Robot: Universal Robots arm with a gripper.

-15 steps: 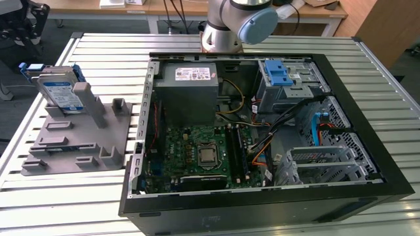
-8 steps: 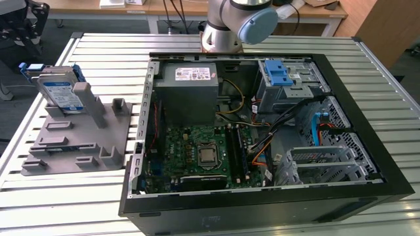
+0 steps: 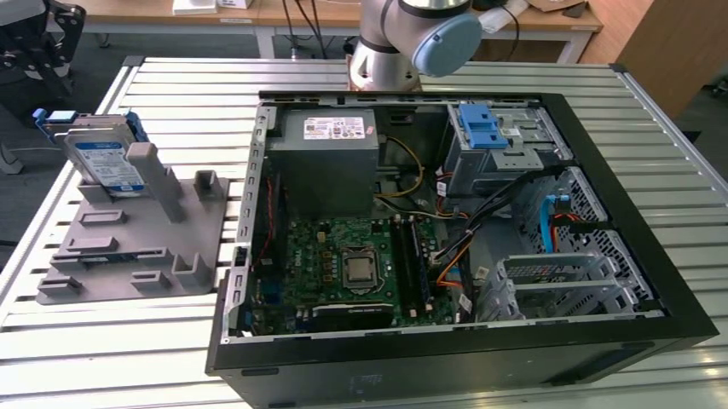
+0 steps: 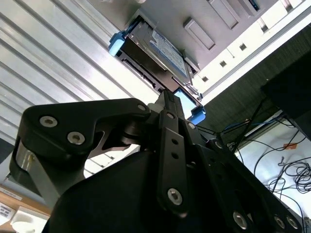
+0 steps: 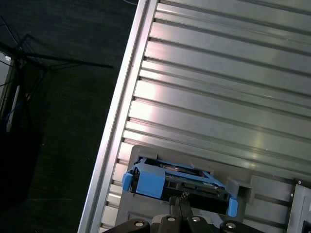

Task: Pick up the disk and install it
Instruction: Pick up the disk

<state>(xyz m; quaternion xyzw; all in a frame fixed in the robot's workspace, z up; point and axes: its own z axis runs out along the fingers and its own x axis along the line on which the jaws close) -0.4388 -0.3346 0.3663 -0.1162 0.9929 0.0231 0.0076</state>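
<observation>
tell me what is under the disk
The disk stands on edge in a grey holder plate, which lies on the slatted metal table. The holder's uprights cover the disk's lower edge, so its seat cannot be seen.

We've got the arm (image 3: 384, 53) up top: silver-grey tubing, and a pale blue round cap (image 3: 446, 43) on its joint. In the second wrist view, the gripper (image 4: 167, 97) is matte black, with linked bars pinned by bright silver screws (image 4: 175, 196).
</observation>
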